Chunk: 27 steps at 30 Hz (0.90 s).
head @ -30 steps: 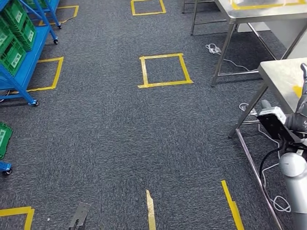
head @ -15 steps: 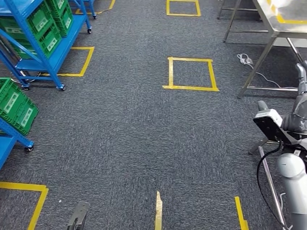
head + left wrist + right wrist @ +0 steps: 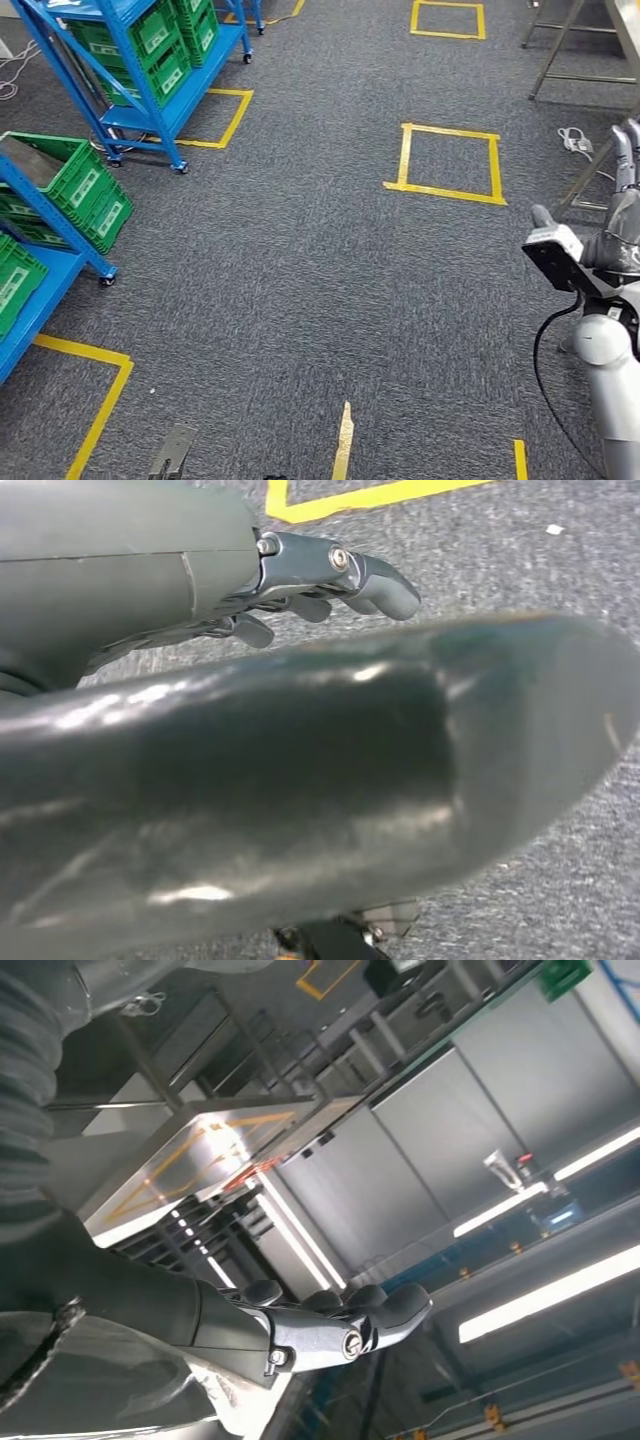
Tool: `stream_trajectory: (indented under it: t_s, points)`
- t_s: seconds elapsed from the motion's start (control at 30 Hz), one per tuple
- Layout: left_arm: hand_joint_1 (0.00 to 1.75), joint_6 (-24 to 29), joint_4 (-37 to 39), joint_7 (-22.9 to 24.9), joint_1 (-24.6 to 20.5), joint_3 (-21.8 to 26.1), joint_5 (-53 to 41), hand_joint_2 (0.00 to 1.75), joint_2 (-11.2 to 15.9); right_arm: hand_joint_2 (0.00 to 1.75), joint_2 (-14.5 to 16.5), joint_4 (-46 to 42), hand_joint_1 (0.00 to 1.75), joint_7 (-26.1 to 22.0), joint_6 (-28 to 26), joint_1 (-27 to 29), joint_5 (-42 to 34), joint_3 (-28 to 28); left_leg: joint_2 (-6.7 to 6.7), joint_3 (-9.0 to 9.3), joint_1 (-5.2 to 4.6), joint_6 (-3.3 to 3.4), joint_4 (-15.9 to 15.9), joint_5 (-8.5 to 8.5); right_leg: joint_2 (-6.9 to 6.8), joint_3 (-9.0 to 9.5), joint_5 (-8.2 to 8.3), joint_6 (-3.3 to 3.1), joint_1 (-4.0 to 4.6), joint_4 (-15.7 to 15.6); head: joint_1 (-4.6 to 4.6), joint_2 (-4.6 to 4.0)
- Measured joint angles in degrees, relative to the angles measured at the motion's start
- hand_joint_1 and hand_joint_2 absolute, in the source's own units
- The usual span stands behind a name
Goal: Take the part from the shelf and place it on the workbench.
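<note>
A flat grey piece that may be the part (image 3: 30, 160) lies in an open green plastic crate (image 3: 87, 185) just beyond the near blue metal shelf rack (image 3: 45, 215) at the left; its shape is too unclear to describe. Compared with half a second ago the whole view has swung left, showing more of the racks and only the legs of the steel workbench (image 3: 571, 45). The far rack's green crates (image 3: 162, 45) hide their contents, and the left hand (image 3: 332, 580) and right hand (image 3: 623, 190) both hold nothing, fingers loosely extended.

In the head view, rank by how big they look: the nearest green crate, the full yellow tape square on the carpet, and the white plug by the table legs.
1. Yellow tape square
2. Nearest green crate, looking only slightly smaller, so that order is unsure
3. White plug, far smallest
</note>
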Motion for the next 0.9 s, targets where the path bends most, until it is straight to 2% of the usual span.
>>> stream_trajectory:
  t_s: [0.07,0.1,0.13,0.2,0.27,0.33,0.37,0.4,0.43,0.47,0.5,0.57,0.6,0.63,0.7,0.73,0.77,0.83,0.87,0.9]
  points:
    - [0.0,-0.1,0.0,0.0,-0.1,0.0,0.0,0.0,0.0,1.75,0.0,0.0,0.0,-0.2,0.9,0.0,-0.5,0.1,1.99,3.55,-0.4,0.34,-6.9,2.27,-0.96,0.29,-0.36,0.46,0.25,0.1,0.02,0.0]
    - [0.0,-0.2,0.0,0.0,-0.1,0.0,0.0,0.0,0.0,1.75,0.0,0.0,0.0,-0.4,1.4,0.0,-0.9,0.2,2.63,4.35,-0.61,0.6,-8.6,2.52,-1.44,0.36,-0.5,0.71,0.4,0.1,0.06,0.0]
    - [0.0,-0.2,0.0,0.1,-0.2,0.0,0.0,0.0,0.0,1.75,0.0,0.0,0.0,-0.6,2.0,-0.1,-1.2,0.3,2.68,4.45,-0.83,0.89,-9.1,2.27,-1.95,0.4,-0.58,0.96,0.54,0.1,0.08,0.0]
    - [0.0,-0.3,0.0,0.1,-0.1,0.0,0.0,0.0,0.0,1.75,0.0,0.1,0.0,-0.8,3.2,-0.2,-1.9,0.7,1.63,4.38,-0.73,1.61,-9.5,2.47,-2.62,0.47,-0.91,1.47,0.48,0.1,0.09,0.0]
    - [0.0,-0.3,0.0,0.1,-0.1,0.0,0.1,0.0,0.1,1.75,0.0,0.2,0.0,-0.8,4.0,-0.3,-2.4,1.0,0.58,4.54,-0.46,2.31,-9.9,2.75,-0.75,-0.65,-2.62,1.91,0.26,2.4,0.23,0.0]
    - [0.0,-0.3,0.0,0.1,-0.3,0.0,0.1,0.0,0.0,1.75,0.0,0.3,0.0,-0.8,4.4,-0.3,-2.6,1.4,-0.56,4.58,-0.34,2.69,-10.0,2.85,2.03,-4.2,-5.9,2.14,0.12,9.4,0.51,0.0]
    - [0.0,-0.3,0.0,0.1,-0.3,0.0,0.1,0.0,0.0,1.75,0.0,0.5,0.0,-0.8,4.6,-0.2,-2.7,1.5,-1.19,4.58,-0.36,2.76,-10.0,2.85,2.69,-6.3,-7.26,2.21,0.11,13.4,0.6,0.0]
    - [0.0,-0.3,0.0,0.1,-0.2,0.0,0.1,0.0,0.0,1.75,0.0,0.6,0.0,-0.8,4.9,-0.1,-2.9,1.6,-1.84,4.6,-0.38,2.79,-10.0,2.84,2.97,-7.91,-7.75,2.24,0.11,16.1,0.61,0.0]
    - [0.0,-0.3,0.0,0.1,-0.2,0.0,0.1,0.0,0.0,1.75,0.0,0.8,0.0,-0.8,5.3,-0.1,-3.1,1.8,-2.49,4.63,-0.4,2.8,-9.9,2.83,3.09,-8.6,-7.16,2.23,0.11,16.8,0.61,0.0]
    - [0.0,-0.3,0.0,0.1,-0.2,0.0,0.1,0.0,0.0,1.75,0.0,0.9,0.0,-0.8,5.6,-0.1,-3.2,1.9,-3.16,4.7,-0.39,2.79,-9.9,2.83,3.21,-8.06,-5.41,2.15,0.09,14.9,0.6,0.0]
    - [0.0,-0.3,0.0,0.1,-0.2,0.0,0.1,0.0,0.0,1.75,0.0,1.0,0.0,-0.8,5.9,-0.2,-3.4,2.0,-3.82,4.78,-0.37,2.75,-9.8,2.8,3.59,-6.62,-3.06,2.07,0.05,11.3,0.6,0.0]
    - [0.0,-0.3,0.0,0.1,-0.2,0.0,0.1,0.0,0.0,1.75,0.0,1.1,0.0,-0.8,6.2,-0.4,-3.6,2.3,-5.08,4.67,-0.44,2.45,-9.6,2.74,5.58,-3.12,0.13,1.83,-0.17,3.7,0.58,0.0]
    - [0.0,-0.3,0.0,0.1,-0.2,0.0,0.1,0.0,0.0,1.75,-0.1,1.1,0.0,-0.8,6.4,-0.4,-3.7,2.4,-5.62,4.47,-0.44,2.17,-9.5,2.8,6.34,-2.03,0.63,1.73,-0.24,1.6,0.58,0.0]
    - [0.0,-0.3,0.0,0.1,-0.2,0.0,0.1,0.0,0.0,1.75,-0.1,1.2,0.0,-0.8,6.7,-0.5,-3.9,2.6,-6.16,4.22,-0.41,1.85,-9.5,2.91,6.72,-1.52,0.5,1.59,-0.23,0.7,0.57,0.0]
    - [0.0,-0.3,0.0,0.2,0.1,0.0,0.2,0.0,0.0,1.75,-0.1,1.3,0.0,-0.9,7.5,-0.6,-5.1,2.8,-6.97,3.9,-0.26,1.26,-9.5,3.02,5.77,-1.26,0.58,1.16,-0.24,0.4,0.55,0.0]
    - [0.0,-0.3,0.0,0.2,0.2,0.0,0.2,0.0,0.1,1.75,-0.1,1.3,0.0,-1.0,7.9,-0.6,-6.0,2.9,-6.43,3.67,-0.32,1.0,-9.0,2.57,5.19,-1.11,0.65,0.84,-0.29,0.3,0.48,0.0]
    - [0.0,-0.3,0.0,0.2,0.2,0.0,0.2,0.0,0.1,1.75,-0.1,1.4,0.0,-1.3,8.4,-0.7,-7.2,3.0,-5.32,3.05,-0.39,0.72,-7.6,1.57,4.56,-0.95,0.72,0.49,-0.36,0.1,0.32,0.0]
    - [0.0,-0.3,0.0,0.3,0.2,0.0,0.3,0.0,0.2,1.75,-0.1,1.4,0.0,-2.1,9.8,-0.7,-10.4,3.0,-2.37,0.37,-0.41,0.18,-1.5,-1.78,3.25,-0.71,0.66,-0.05,-0.27,-0.1,0.09,0.0]
    - [0.0,-0.3,0.0,0.3,0.2,0.0,0.3,0.0,0.2,1.75,-0.1,1.4,0.0,-2.5,10.7,-0.6,-12.5,3.0,-1.58,-1.4,-0.3,-0.04,2.3,-3.42,2.57,-0.67,0.58,-0.22,-0.19,-0.1,0.03,0.0]
    - [0.0,-0.3,0.0,0.3,0.2,0.0,0.4,0.0,0.2,1.75,-0.1,1.4,0.0,-3.0,11.7,-0.6,-14.7,3.0,-1.19,-2.76,-0.19,-0.2,5.3,-4.34,1.91,-0.62,0.5,-0.3,-0.13,-0.1,0.05,0.0]
